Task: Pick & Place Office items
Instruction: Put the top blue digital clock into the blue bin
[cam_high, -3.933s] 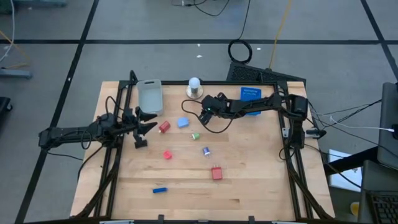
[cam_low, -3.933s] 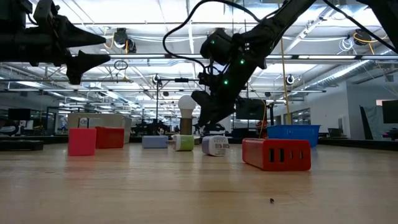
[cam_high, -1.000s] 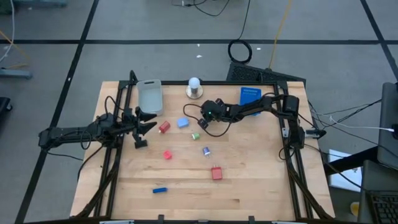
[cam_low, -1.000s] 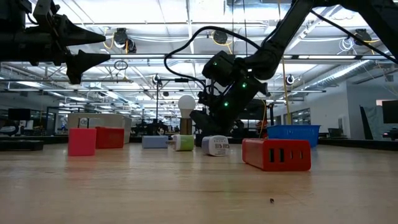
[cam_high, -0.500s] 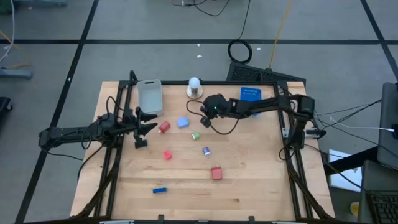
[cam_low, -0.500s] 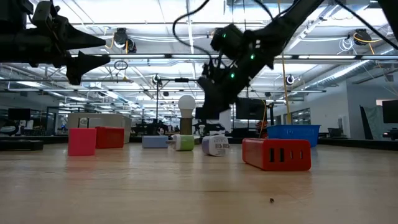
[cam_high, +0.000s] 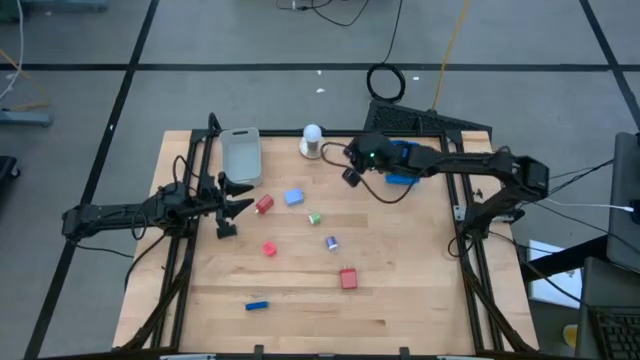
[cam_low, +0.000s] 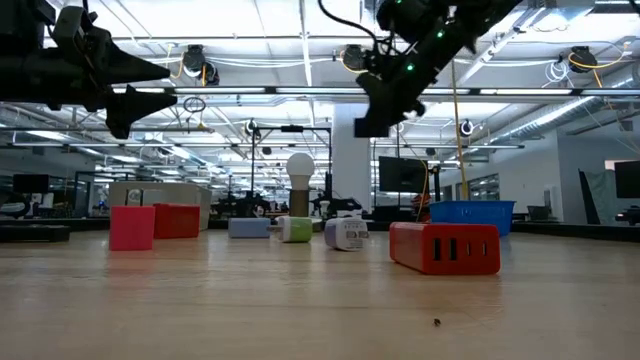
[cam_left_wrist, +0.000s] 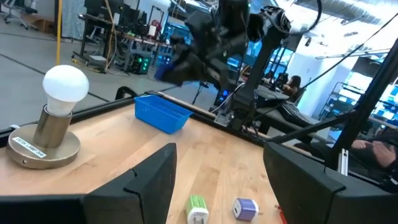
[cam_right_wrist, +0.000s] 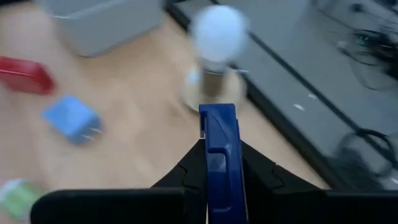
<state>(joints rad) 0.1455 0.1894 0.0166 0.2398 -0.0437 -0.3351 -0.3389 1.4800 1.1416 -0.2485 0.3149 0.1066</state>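
Blue stick (cam_right_wrist: 221, 155): pinched upright between the right gripper (cam_high: 352, 176)'s closed fingers, raised off the table near the white bulb (cam_high: 312, 133). Judged light, rigid, smooth; hold at mid-length. Blue tray (cam_high: 404, 152) lies just behind. Left gripper (cam_high: 226, 206) waits, fingers spread.

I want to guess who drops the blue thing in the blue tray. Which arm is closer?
The right one. Its gripper is shut on the blue stick, beside the blue tray. The left gripper is open, far off.
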